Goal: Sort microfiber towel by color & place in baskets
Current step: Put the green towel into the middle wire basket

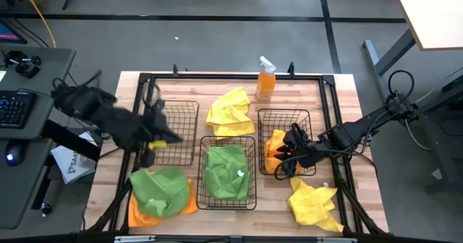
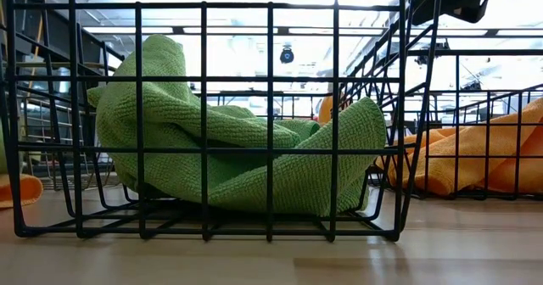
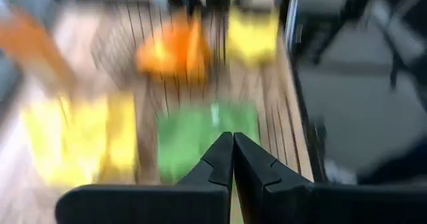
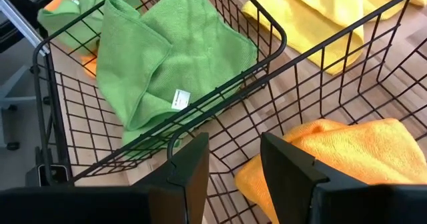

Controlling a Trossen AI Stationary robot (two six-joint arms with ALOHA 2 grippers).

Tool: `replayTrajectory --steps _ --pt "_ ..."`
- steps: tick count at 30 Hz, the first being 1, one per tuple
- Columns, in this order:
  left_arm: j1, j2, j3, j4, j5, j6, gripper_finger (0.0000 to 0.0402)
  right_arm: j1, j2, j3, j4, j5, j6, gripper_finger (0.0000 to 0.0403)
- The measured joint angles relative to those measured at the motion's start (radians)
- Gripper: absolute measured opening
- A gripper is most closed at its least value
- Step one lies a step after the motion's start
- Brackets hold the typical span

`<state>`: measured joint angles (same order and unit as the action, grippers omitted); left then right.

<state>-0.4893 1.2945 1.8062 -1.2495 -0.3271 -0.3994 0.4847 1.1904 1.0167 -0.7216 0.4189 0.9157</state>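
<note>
Three black wire baskets stand in a row. The left basket (image 1: 181,131) looks empty. The middle basket (image 1: 226,172) holds a green towel (image 4: 167,57) (image 2: 246,158). The right basket (image 1: 283,140) holds an orange towel (image 4: 347,151). One yellow towel (image 1: 231,113) lies behind the baskets and another (image 1: 315,203) near the right front. A green towel (image 1: 159,189) lies on an orange one (image 1: 137,214) at the left front. My left gripper (image 3: 233,136) (image 1: 163,133) is shut, empty and blurred over the left basket. My right gripper (image 4: 233,147) (image 1: 281,162) is open over the right basket's near-left part, just above the orange towel.
An orange spray bottle (image 1: 265,80) stands at the table's far edge. A black metal frame (image 1: 329,113) runs around the work area. Bare wood shows between the baskets and the near edge. A desk with a keyboard (image 1: 14,109) stands left of the table.
</note>
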Motion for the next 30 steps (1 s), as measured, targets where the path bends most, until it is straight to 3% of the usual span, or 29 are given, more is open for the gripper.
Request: replayTrajectory --steps 3,9,16,22,30 --pt "-0.052 0.008 -0.126 -0.058 0.053 -0.127 0.0007 0.000 0.000 0.000 -0.002 0.016 -0.001 0.0129" --pt "-0.254 0.006 -0.433 0.034 0.189 -0.434 0.0065 0.000 0.000 0.000 -0.037 0.073 -0.008 0.0129" --pt "-0.460 0.015 -0.739 0.455 0.225 -0.799 0.0172 0.000 0.000 0.000 -0.062 0.079 -0.008 0.0129" --pt "-0.455 0.086 -0.789 0.536 0.214 -0.764 0.0227 0.000 0.000 0.000 -0.065 0.097 -0.008 0.0129" --pt "-0.446 0.232 -0.792 0.573 0.256 -0.661 0.0232 -0.001 0.000 0.000 -0.068 0.097 0.003 0.0129"
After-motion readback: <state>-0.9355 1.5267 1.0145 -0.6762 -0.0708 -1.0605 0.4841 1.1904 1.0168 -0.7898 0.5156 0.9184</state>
